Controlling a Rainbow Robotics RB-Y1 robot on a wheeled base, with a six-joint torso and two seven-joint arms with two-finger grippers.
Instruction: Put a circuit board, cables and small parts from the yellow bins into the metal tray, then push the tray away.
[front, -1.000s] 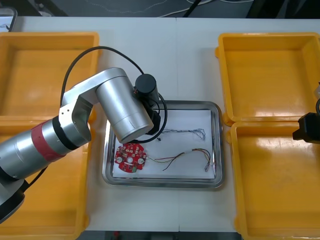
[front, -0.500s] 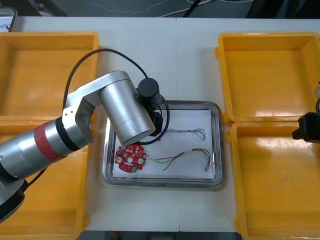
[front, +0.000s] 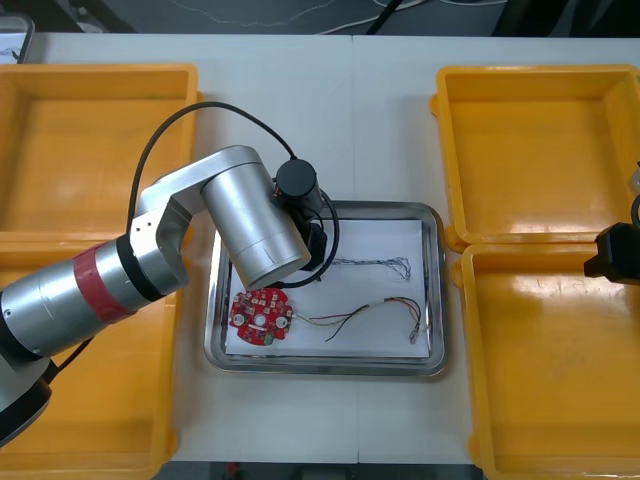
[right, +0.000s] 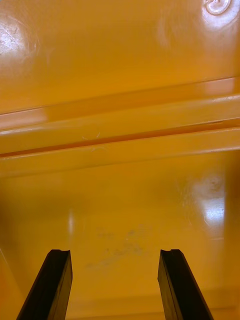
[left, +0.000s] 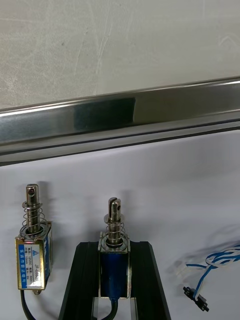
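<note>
My left gripper (left: 114, 270) is shut on a small metal part (left: 114, 235) with a blue body and a spring pin, low over the white floor of the metal tray (front: 325, 365). A second small metal part (left: 32, 250) lies beside the fingers, and the tray's rim (left: 120, 117) runs just beyond. The left arm (front: 250, 230) covers the tray's far-left corner. A round red circuit board (front: 261, 316), a blue and white cable (front: 375, 265) and a red and yellow cable (front: 370, 312) lie in the tray. My right gripper (right: 112, 280) hangs open over an orange bin floor (right: 120, 200).
Two yellow bins (front: 90, 150) (front: 90, 400) stand on the left and two (front: 540, 150) (front: 560, 370) on the right, all bare inside. The right gripper (front: 615, 255) sits at the right edge between them. An end of the blue and white cable (left: 210, 270) lies beside the left fingers.
The left arm has shifted slightly to the right and toward the tray's near rim. The right arm has stayed where it was.
</note>
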